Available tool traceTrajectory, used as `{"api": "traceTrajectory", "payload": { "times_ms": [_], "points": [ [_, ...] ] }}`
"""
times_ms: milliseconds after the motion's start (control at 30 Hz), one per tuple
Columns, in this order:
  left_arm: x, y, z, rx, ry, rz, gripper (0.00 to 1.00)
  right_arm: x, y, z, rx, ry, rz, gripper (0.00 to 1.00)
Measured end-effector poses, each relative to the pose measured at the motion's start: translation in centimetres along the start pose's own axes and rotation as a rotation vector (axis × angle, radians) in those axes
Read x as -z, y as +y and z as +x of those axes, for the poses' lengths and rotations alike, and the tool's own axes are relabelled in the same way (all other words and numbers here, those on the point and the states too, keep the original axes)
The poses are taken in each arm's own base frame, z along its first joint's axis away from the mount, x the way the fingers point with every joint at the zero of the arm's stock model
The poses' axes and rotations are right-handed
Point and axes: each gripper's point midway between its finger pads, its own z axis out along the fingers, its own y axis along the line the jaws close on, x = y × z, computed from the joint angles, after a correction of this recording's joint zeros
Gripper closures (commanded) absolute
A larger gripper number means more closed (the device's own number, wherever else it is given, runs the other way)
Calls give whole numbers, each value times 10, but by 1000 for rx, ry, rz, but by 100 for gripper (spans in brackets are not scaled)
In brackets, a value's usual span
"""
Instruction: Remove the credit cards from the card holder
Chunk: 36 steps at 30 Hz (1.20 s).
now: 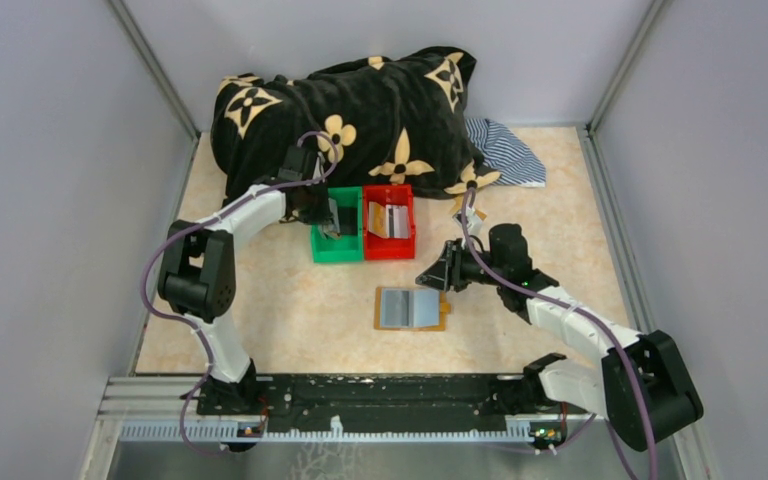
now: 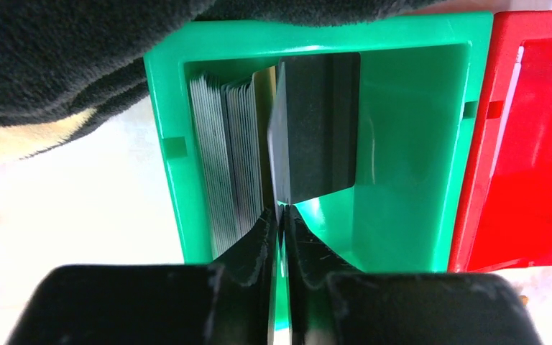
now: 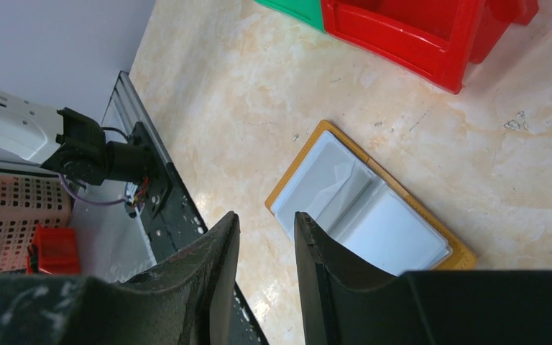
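The green rectangular plastic bin (image 1: 335,253) stands on the beige marbled table (image 1: 280,320), and everything else is placed from it. The left gripper (image 2: 280,218) reaches into the green bin from its near-left side. Its jaws are clenched on the upper edge of a dark grey plastic card (image 2: 320,129), which stands upright on edge in the middle of the bin. A packed stack of silvery grey cards (image 2: 223,165) leans against the bin's left wall, just beside the held card.

A red rectangular plastic bin (image 1: 390,249) touches the green bin's right side and holds a few gold-tan and silvery cards (image 1: 388,220).

The flat tan leather card holder (image 1: 412,308) lies open on the table in front of the green bin and to its right, apart from both bins. Its pale grey inner pockets face up, and I cannot tell whether any card remains in them.

The right gripper (image 3: 264,221) hovers further right of the green bin, near the holder's far right corner. Its jaws are released, with a narrow gap and nothing between them.

A black plush blanket with gold flowers (image 1: 350,110) is heaped behind the green bin, against its far rim.
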Motion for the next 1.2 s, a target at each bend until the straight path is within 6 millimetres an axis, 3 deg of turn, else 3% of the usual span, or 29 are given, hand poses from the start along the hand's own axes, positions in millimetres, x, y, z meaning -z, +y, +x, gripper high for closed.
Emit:
{"api": "traceTrajectory", "payload": {
  "times_ms": [133,533,600,733,833,900,1033,1200],
  "points": [
    [0,1,1,1,4,-7,79,0,0,0,0,0,0,65],
    [5,6,-1,2,-6,-36,78,-1,-4,0,-8,2,7,65],
    [11,4,-5,5,-23,-28,71,-1,-4,0,-9,1,8,66],
    [44,-13,-20,-1,-120,58,38,-1,-5,-1,-10,-1,11,66],
    [87,-35,-40,-9,-254,173,11,-1,-5,-1,-9,-2,11,66],
    [117,-49,-55,-13,-353,251,1,-1,-5,-1,-9,-2,11,66],
    [168,-71,-71,-27,-510,392,1,0,-5,-1,-10,-1,12,66],
    [181,-79,-63,-29,-543,467,1,0,-5,0,-11,1,14,66]
  ]
}}
